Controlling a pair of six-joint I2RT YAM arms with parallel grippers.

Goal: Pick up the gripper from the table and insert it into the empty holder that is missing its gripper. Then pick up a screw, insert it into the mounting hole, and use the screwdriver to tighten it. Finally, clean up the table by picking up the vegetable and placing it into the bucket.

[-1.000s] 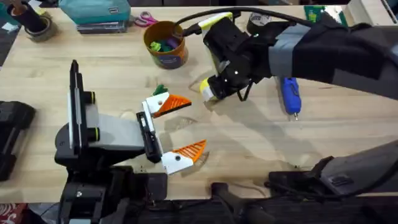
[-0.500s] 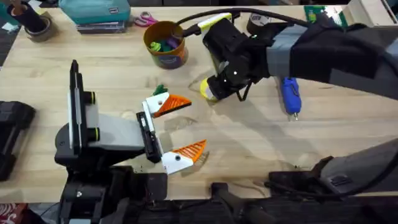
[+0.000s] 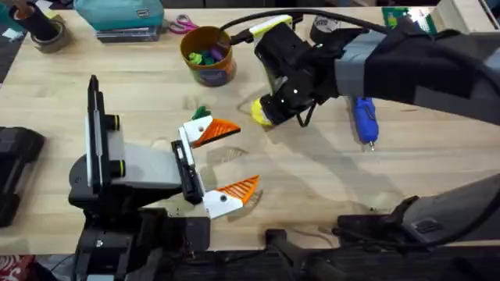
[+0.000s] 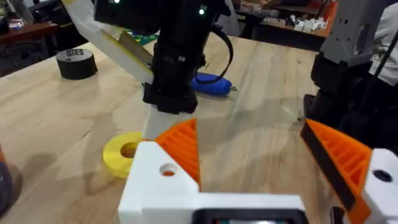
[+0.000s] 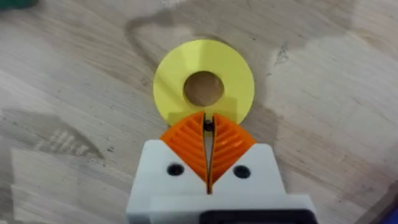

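Observation:
My right gripper hangs just over a yellow ring-shaped disc, its orange pads shut on a small dark screw. My left gripper stands open with nothing in it. Both of its white holders carry an orange ribbed gripper tip, and the far holder shows a small mounting hole. The blue screwdriver lies to the right of my right gripper. The green vegetable peeks out behind the left gripper's far finger. The orange-tan bucket stands at the back.
A black tape roll sits behind the right arm. A teal box, pink scissors and another tape roll line the far left edge. Bare wood lies between the two grippers.
My right gripper has shifted very slightly over the yellow disc, which now shows more fully. The left arm has not moved.

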